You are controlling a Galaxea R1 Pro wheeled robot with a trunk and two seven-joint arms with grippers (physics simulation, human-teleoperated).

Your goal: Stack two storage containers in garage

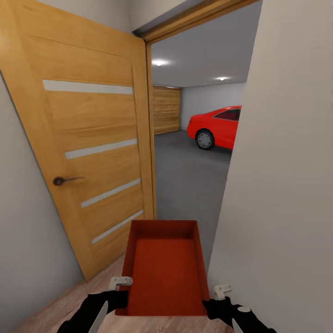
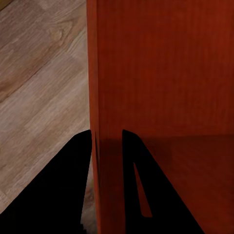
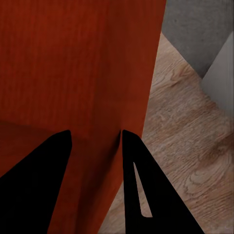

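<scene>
Pale wood planks (image 1: pixel 60 305) run under me to the doorway, where the grey garage floor (image 1: pixel 189 180) begins. The wooden door (image 1: pixel 92 138) stands open at ten o'clock, a red car (image 1: pixel 217 127) at one o'clock beyond the white wall (image 1: pixel 286 185). I carry the bin (image 1: pixel 164 273) at twelve, my left pincer (image 2: pixel 107 146) and right pincer (image 3: pixel 95 146) each clenched on a side wall.

The storage container (image 1: pixel 164 273) looks like matt, finely ribbed plastic; door (image 1: pixel 92 138) and plank floor (image 2: pixel 39 97) are grained wood.
</scene>
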